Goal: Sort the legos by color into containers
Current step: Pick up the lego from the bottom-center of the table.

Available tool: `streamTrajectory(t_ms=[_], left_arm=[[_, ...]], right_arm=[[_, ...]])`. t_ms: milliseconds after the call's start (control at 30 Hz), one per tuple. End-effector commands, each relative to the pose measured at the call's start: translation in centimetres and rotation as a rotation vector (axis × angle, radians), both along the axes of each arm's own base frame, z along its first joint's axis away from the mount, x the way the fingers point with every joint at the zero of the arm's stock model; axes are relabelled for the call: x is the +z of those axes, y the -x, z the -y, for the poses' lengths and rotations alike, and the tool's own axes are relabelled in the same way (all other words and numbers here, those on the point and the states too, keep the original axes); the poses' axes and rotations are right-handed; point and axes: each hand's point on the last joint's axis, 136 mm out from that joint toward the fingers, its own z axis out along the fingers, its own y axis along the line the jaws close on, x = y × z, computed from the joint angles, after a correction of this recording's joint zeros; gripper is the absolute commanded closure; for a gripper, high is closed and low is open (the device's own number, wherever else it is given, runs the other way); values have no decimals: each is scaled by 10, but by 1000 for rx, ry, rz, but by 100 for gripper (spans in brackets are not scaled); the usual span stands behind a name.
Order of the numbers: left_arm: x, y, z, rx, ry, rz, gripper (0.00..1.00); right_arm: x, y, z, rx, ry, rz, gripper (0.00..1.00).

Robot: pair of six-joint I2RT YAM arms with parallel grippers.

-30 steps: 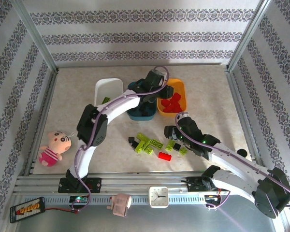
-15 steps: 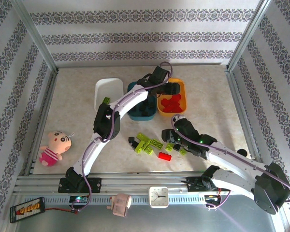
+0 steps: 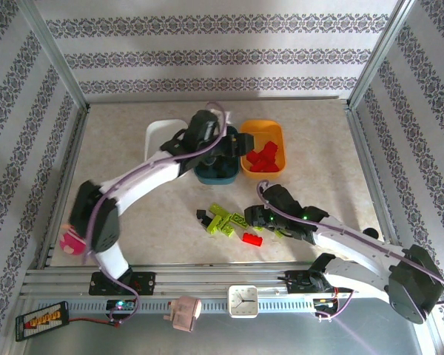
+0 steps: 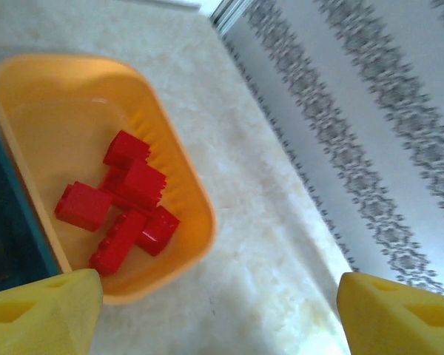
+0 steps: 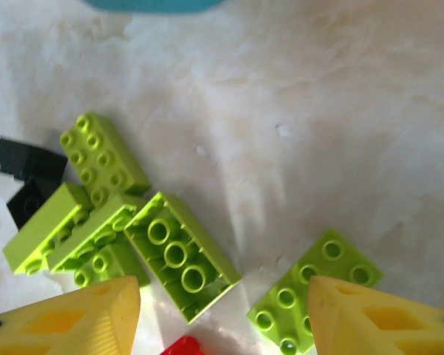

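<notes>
My left gripper (image 3: 220, 146) hangs open over the dark teal tub (image 3: 216, 171), between the white tub (image 3: 163, 133) and the orange tub (image 3: 275, 140). In the left wrist view its yellow fingers (image 4: 52, 314) stand wide apart with nothing between them. The orange tub (image 4: 74, 89) there holds several red legos (image 4: 126, 203). My right gripper (image 5: 222, 296) is open above loose lime legos. An upturned lime brick (image 5: 181, 255) and a flat lime brick (image 5: 300, 285) lie under it. Black legos (image 5: 26, 177) and a red lego (image 5: 185, 346) lie nearby. In the top view the loose pile (image 3: 226, 220) is mid-table.
A cartoon doll (image 3: 70, 242) lies at the left, partly behind my left arm's elbow. A small clock (image 3: 244, 300) sits on the front rail. Metal frame posts and patterned walls close the table in on three sides.
My left gripper has opened and swung left, from over the orange tub to over the teal tub. My right gripper has shifted slightly left over the loose bricks, still open.
</notes>
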Motion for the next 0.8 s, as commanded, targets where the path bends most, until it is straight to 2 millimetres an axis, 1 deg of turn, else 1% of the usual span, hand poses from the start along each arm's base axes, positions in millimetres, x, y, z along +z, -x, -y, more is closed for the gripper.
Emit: streamTrajectory(t_ms=[0,67,167,233,333,433,533,633,767], left_arm=[[-6,24,-25,37,61,29,15],[-19,49,-45,56,58,15,13],[-37,82,-73,84,45,-7,0],[-49,101,-91,107,39,-23,0],[-63,124,-112,132,23,-46,0],[-70,141,-131,163,6,-45,0],[-72,153,-147,195,0,-33,0],[-72,159,-156,216,3,-25,0],[-73,163,-161,226,-2,-29,0]], right_arm=[[-2,18,-15,102,3,-65,39],[-7,27,-19,138,24,-85,39],[-15,36,-18,155,72,-110,39],[-21,41,-13,149,114,-129,39],[-27,51,-7,149,161,-159,41],[-31,59,-3,156,201,-175,45],[-37,65,-4,168,228,-193,50],[-42,67,-7,181,259,-198,53],[-50,65,-7,176,310,-203,56]])
